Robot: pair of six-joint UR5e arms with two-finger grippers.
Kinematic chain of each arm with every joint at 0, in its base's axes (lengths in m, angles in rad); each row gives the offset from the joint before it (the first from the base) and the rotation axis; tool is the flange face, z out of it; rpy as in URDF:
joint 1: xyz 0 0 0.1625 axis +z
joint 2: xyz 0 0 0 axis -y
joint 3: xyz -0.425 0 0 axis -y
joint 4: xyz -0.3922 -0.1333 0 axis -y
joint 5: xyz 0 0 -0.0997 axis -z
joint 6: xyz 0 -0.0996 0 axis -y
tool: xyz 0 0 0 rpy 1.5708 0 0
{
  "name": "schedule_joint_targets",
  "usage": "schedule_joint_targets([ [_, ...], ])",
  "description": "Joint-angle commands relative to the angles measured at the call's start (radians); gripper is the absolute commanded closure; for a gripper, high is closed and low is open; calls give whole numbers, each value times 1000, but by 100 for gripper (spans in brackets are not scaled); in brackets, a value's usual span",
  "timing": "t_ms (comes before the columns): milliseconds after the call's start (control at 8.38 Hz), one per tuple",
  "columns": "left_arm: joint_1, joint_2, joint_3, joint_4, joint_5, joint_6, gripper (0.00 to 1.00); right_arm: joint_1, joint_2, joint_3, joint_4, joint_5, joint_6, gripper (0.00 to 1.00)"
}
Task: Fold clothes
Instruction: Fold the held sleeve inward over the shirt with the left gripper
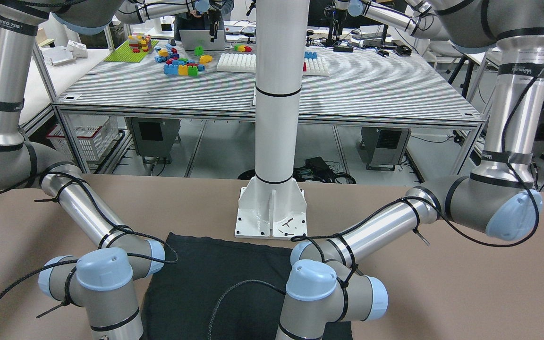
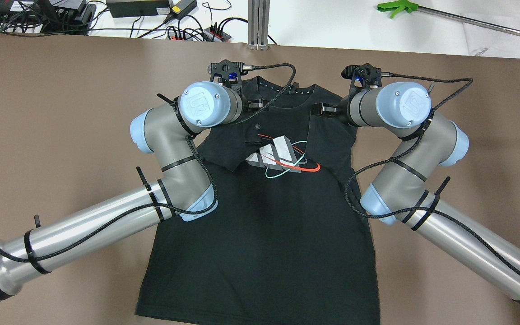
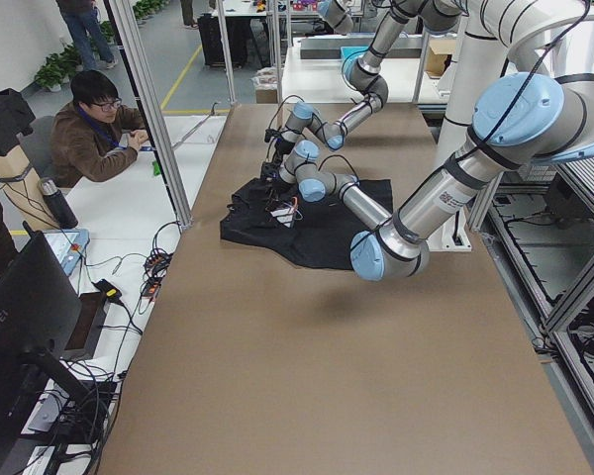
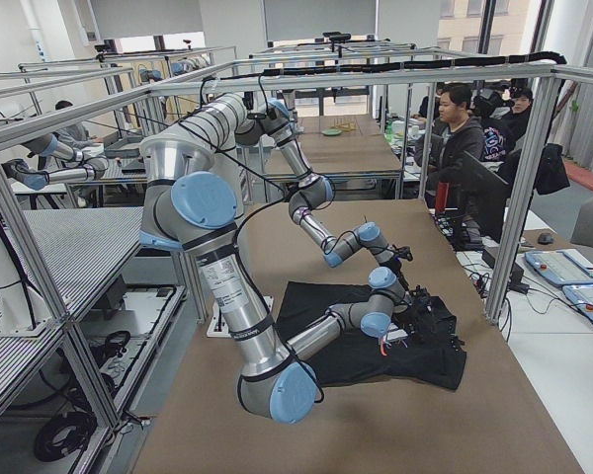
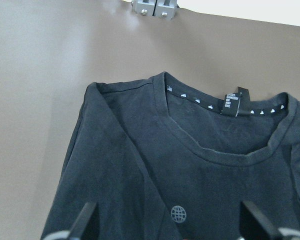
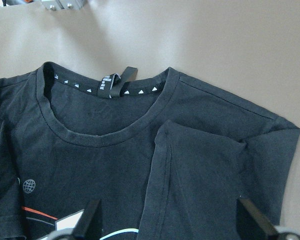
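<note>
I'm watching from my remote station: the black T-shirt (image 2: 260,234) lies print-up and flat on the brown worktop (image 2: 61,113), its collar at the far side from the robot and both sleeves turned in over the chest. The left tool (image 5: 167,206) and right tool (image 6: 168,202) are poised over the shoulders, fingers spread wide, grasping nothing.

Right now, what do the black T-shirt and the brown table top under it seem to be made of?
The black T-shirt looks like thin, matte knit fabric, perhaps cotton: soft creases, stitched hems. Its chest logo seems a smooth print laid on the fabric. The table top looks like a smooth, matte brown sheet; the exact material I cannot tell.
</note>
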Motion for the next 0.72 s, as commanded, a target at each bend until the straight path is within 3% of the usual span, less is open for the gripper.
schedule_joint_targets([
  [0,-26,-2,132,-158,-6,16,0,2,0,0,0,0,-2,6],
  [239,-59,-5,139,-159,-10,62,0,2,2,0,0,0,0,6],
  [596,-58,-45,230,-184,23,64,0,2,-1,-1,1,-2,0,6],
])
